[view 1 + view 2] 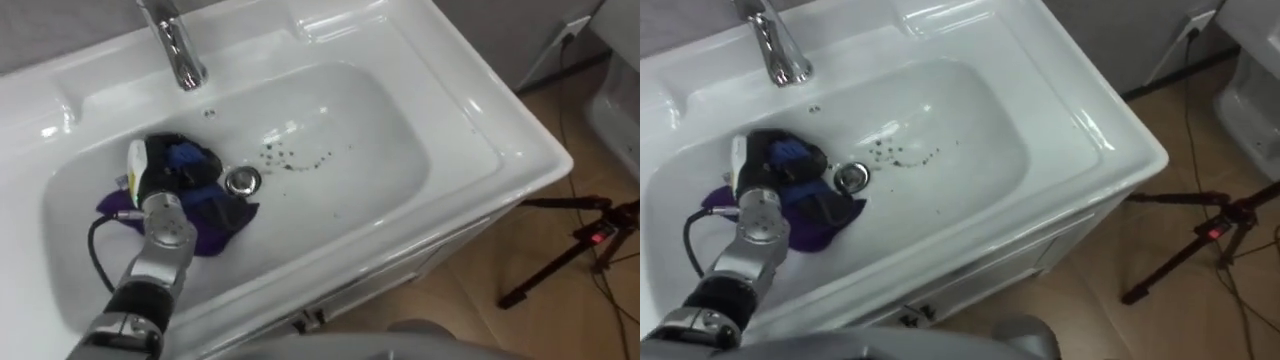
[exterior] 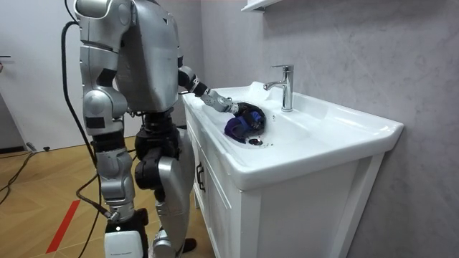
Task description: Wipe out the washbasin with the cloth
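While the left hand (image 1: 172,165) sits on the purple cloth (image 1: 215,228) at the left of the basin (image 1: 400,150), I cannot tell if it grips it. Right of the drain (image 1: 242,181), dark specks (image 1: 290,157) are left to wipe.

The left hand (image 1: 168,168) is covering much of the purple cloth (image 1: 215,232) in the basin (image 1: 400,150). The picture's top edge is cutting off the tap's (image 1: 183,55) top.
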Controlling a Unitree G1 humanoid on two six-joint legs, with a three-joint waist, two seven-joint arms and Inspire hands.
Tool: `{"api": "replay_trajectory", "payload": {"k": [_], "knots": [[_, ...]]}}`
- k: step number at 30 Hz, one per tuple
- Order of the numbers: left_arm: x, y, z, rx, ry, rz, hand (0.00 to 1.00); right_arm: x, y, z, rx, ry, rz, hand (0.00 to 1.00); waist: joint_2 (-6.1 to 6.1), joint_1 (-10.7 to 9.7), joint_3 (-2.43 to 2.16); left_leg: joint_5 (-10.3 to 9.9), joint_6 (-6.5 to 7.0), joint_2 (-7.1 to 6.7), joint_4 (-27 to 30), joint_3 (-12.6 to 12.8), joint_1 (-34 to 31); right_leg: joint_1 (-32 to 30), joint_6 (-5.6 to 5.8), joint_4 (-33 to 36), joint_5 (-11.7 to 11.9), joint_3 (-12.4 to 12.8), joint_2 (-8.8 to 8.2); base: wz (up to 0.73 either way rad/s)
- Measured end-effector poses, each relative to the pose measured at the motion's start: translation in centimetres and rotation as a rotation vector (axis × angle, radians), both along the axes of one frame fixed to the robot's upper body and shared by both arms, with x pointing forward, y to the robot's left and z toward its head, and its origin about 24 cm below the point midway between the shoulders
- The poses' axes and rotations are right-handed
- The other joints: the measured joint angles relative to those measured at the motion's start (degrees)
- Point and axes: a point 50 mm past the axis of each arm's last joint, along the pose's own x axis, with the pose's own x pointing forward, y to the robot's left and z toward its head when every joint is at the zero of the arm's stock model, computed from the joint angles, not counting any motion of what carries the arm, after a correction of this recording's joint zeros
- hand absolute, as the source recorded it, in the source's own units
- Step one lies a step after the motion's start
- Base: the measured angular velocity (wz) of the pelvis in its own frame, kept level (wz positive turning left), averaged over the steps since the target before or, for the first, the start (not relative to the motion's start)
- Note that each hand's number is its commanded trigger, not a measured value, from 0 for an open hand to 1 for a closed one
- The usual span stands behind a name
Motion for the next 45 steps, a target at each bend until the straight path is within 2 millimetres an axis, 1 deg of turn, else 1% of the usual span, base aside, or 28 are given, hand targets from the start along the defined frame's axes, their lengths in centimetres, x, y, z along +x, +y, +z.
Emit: {"api": "replay_trajectory", "payload": {"k": [2, 3, 5, 6, 7, 9, 10, 11, 13, 15, 17, 18, 19, 20, 22, 23, 25, 26, 28, 33, 36, 38, 40, 41, 44, 45], "knots": [[0.9, 0.1, 0.2, -0.013, 0.001, 0.019, 1.00, 0.6, 0.2, 0.0, -0.010, -0.018, 0.022, 0.00, -0.10, 0.0, 0.06, 0.5, -0.10, 0.17, 0.6, 0.1, -1.8, -1.8, -0.29, 0.8, 0.3, 0.1, 0.13, 0.00], [1.5, 0.2, 0.4, -0.012, 0.006, 0.027, 1.00, 1.0, 0.2, 0.0, -0.021, -0.032, 0.032, 0.00, -0.16, 0.0, 0.12, 1.0, -0.15, 0.22, 0.6, 0.2, -2.9, -3.4, -0.44, 0.8, 0.7, 0.1, 0.17, -0.04], [2.4, 0.4, 0.8, -0.002, 0.005, 0.036, 1.00, 1.7, 0.1, 0.1, -0.038, -0.059, 0.029, 0.00, -0.20, 0.2, 0.15, 1.7, -0.15, 0.27, 0.5, 1.0, -4.9, -5.8, -0.68, 1.3, 1.1, 0.6, 0.19, -0.11], [2.8, 0.6, 0.9, 0.011, 0.009, 0.049, 1.00, 2.3, 0.1, 0.2, -0.051, -0.082, 0.034, 0.00, -0.33, 0.1, 0.23, 2.2, -0.17, 0.15, 0.6, 1.6, -6.1, -7.4, -0.83, 2.0, 1.4, 1.2, 0.32, -0.19], [3.3, 0.8, 1.2, 0.026, 0.012, 0.063, 1.00, 3.0, 0.1, 0.3, -0.064, -0.105, 0.044, 0.00, -0.43, 0.0, 0.30, 2.7, -0.31, 0.13, 0.7, 1.7, -7.1, -8.9, -1.00, 2.7, 1.6, 1.6, 0.45, -0.18], [3.9, 1.2, 1.5, 0.046, 0.015, 0.082, 1.00, 3.4, 0.2, 0.4, -0.080, -0.120, 0.057, 0.00, -0.58, -0.3, 0.43, 3.4, -0.44, 0.24, 0.9, 1.7, -8.6, -10.6, -1.29, 3.1, 2.0, 1.6, 0.53, -0.11], [4.2, 1.5, 1.8, 0.054, 0.015, 0.092, 1.00, 3.7, 0.2, 0.4, -0.087, -0.126, 0.067, 0.00, -0.74, -0.4, 0.56, 3.6, -0.52, 0.34, 1.2, 1.9, -9.5, -11.6, -1.44, 3.7, 2.1, 1.7, 0.58, -0.07], [4.3, 1.6, 1.9, 0.058, 0.014, 0.095, 1.00, 3.9, 0.2, 0.4, -0.091, -0.128, 0.071, 0.00, -0.74, -0.6, 0.60, 3.8, -0.56, 0.40, 1.4, 1.9, -9.9, -12.1, -1.54, 3.7, 2.3, 1.7, 0.62, 0.00], [4.4, 2.3, 2.3, 0.078, 0.010, 0.111, 1.00, 4.3, 0.3, 0.5, -0.098, -0.144, 0.070, 0.00, -0.74, -2.0, 0.62, 4.4, -0.67, 0.58, 1.6, 1.7, -11.6, -13.6, -1.63, 3.8, 2.7, 1.7, 0.84, 0.03], [4.6, 2.5, 2.5, 0.091, -0.002, 0.124, 1.00, 4.4, 0.3, 0.5, -0.104, -0.149, 0.055, 0.00, -0.73, -2.1, 0.68, 4.5, -0.76, 0.98, 2.3, 1.7, -12.9, -14.7, -1.88, 4.0, 3.0, 1.6, 0.99, 0.00], [4.8, 2.7, 2.8, 0.103, -0.021, 0.134, 1.00, 4.4, 0.3, 0.5, -0.110, -0.153, 0.048, 0.00, -0.82, -2.4, 0.84, 4.5, -0.79, 1.07, 3.1, 1.7, -14.1, -16.0, -2.16, 5.1, 3.0, 1.6, 1.05, 0.00], [4.8, 2.8, 3.0, 0.108, -0.030, 0.139, 1.00, 4.9, 0.3, 0.5, -0.112, -0.164, 0.050, 0.00, -0.63, -2.4, 0.83, 4.5, -0.82, 1.12, 3.7, 1.8, -14.7, -16.9, -2.28, 5.8, 2.9, 1.7, 1.05, 0.00], [4.8, 3.0, 3.1, 0.109, -0.034, 0.142, 1.00, 5.1, 0.4, 0.5, -0.110, -0.168, 0.053, 0.00, -0.83, -2.6, 1.05, 4.5, -0.84, 1.17, 4.1, 1.8, -15.1, -17.4, -2.37, 6.1, 2.8, 1.6, 1.04, 0.00], [4.8, 3.1, 3.1, 0.109, -0.036, 0.147, 1.00, 5.3, 0.4, 0.6, -0.109, -0.172, 0.056, 0.00, -0.81, -2.8, 1.14, 4.5, -0.85, 1.15, 4.2, 1.7, -15.3, -17.6, -2.42, 6.5, 2.7, 1.6, 0.99, 0.00], [4.8, 3.3, 3.2, 0.092, -0.043, 0.178, 1.00, 6.3, 0.5, 0.7, -0.109, -0.198, 0.046, 0.00, -0.45, -3.4, 1.56, 4.5, -0.87, 1.17, 4.2, 1.8, -15.5, -17.9, -2.39, 6.8, 2.6, 1.7, 0.98, 0.00], [4.9, 3.2, 3.2, 0.086, -0.044, 0.184, 1.00, 6.5, 0.5, 0.8, -0.109, -0.205, 0.047, 0.00, -0.47, -3.4, 1.61, 4.5, -0.87, 1.20, 4.2, 1.9, -15.6, -18.1, -2.38, 6.9, 2.6, 1.7, 0.97, -0.09], [4.9, 2.9, 3.1, 0.082, -0.048, 0.198, 1.00, 8.0, 0.8, 1.1, -0.102, -0.256, 0.045, 0.00, -0.31, -3.2, 1.61, 4.5, -0.86, 1.15, 4.1, 2.7, -15.9, -19.2, -2.45, 7.6, 2.5, 1.9, 0.71, -0.10], [5.0, 2.8, 3.1, 0.075, -0.052, 0.203, 1.00, 8.3, 0.8, 1.2, -0.098, -0.270, 0.038, 0.00, -0.26, -3.2, 1.59, 4.5, -0.85, 1.14, 4.0, 2.8, -16.0, -19.3, -2.45, 7.6, 2.5, 1.9, 0.65, -0.03], [5.2, 2.3, 3.2, 0.046, -0.072, 0.220, 1.00, 9.6, 1.1, 1.5, -0.079, -0.328, 0.009, 0.00, -0.23, -3.2, 1.62, 4.6, -0.83, 1.10, 4.0, 2.8, -16.3, -19.6, -2.47, 7.7, 2.5, 1.9, 0.47, 0.02], [5.6, 1.8, 3.6, 0.035, -0.102, 0.249, 1.00, 11.7, 2.0, 1.9, -0.058, -0.395, 0.024, 0.00, -0.66, -3.4, 1.74, 4.9, -0.68, 1.03, 4.0, 3.0, -17.0, -20.7, -2.41, 8.6, 2.5, 2.0, 0.14, 0.01], [5.6, 1.6, 3.6, 0.001, -0.122, 0.277, 1.00, 11.7, 2.4, 1.8, -0.045, -0.399, 0.024, 0.00, -1.11, -3.7, 1.70, 4.9, -0.65, 1.04, 3.9, 3.0, -17.0, -20.6, -2.24, 8.6, 2.3, 2.1, 0.14, 0.00], [5.6, 1.6, 3.7, -0.021, -0.136, 0.306, 1.00, 11.6, 2.5, 1.8, -0.040, -0.395, 0.010, 0.00, -1.35, -4.5, 1.69, 4.9, -0.60, 1.07, 3.9, 2.9, -17.0, -20.4, -2.14, 8.5, 2.2, 2.1, 0.14, 0.06], [5.7, 1.6, 3.7, -0.055, -0.149, 0.338, 1.00, 11.2, 2.4, 1.6, -0.041, -0.384, -0.014, 0.00, -1.68, -5.5, 1.64, 4.8, -0.73, 1.05, 4.0, 3.0, -16.9, -20.4, -1.56, 8.5, 2.1, 3.2, 0.46, 0.03], [5.7, 1.5, 3.8, -0.060, -0.153, 0.339, 1.00, 11.1, 2.4, 1.6, -0.045, -0.378, -0.017, 0.00, -1.76, -5.8, 1.65, 4.8, -0.71, 1.04, 4.0, 3.0, -16.9, -20.4, -1.46, 8.4, 2.2, 3.2, 0.45, 0.00], [6.6, 0.4, 4.3, -0.085, -0.172, 0.321, 1.00, 10.7, 2.6, 1.3, -0.042, -0.355, -0.026, 0.00, -2.49, -6.8, 1.71, 5.0, -0.49, 1.10, 4.0, 3.5, -17.0, -20.3, -0.96, 7.9, 2.6, 3.4, 0.45, -0.06], [7.0, -0.2, 4.6, -0.093, -0.183, 0.306, 1.00, 10.6, 2.7, 1.2, -0.036, -0.346, -0.028, 0.00, -2.92, -7.6, 1.77, 5.0, -0.42, 1.14, 4.1, 3.6, -17.3, -20.4, -0.85, 7.7, 2.9, 3.3, 0.45, 0.00]]}}
